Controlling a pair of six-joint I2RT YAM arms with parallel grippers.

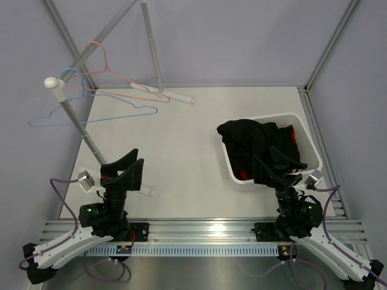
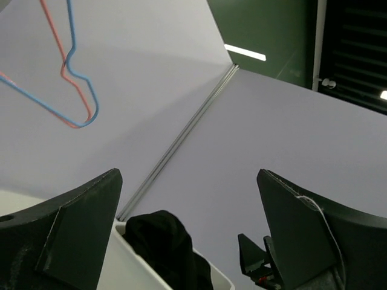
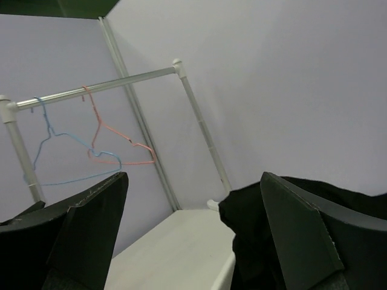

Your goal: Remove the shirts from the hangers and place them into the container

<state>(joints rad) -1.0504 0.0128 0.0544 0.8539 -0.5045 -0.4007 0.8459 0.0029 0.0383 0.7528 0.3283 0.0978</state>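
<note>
Two bare wire hangers, pink and light blue, hang from the rack pole at the back left. The white container stands at the right with a black shirt heaped in it; red cloth shows beneath. My left gripper is open and holds nothing, over the table's near left. My right gripper is open at the container's near edge, above the black shirt. The left wrist view shows the black shirt and both hangers.
The rack's upright poles slant across the back left, with a white foot bar on the table. Grey walls with metal corner frames enclose the white table. An aluminium rail carries both arm bases.
</note>
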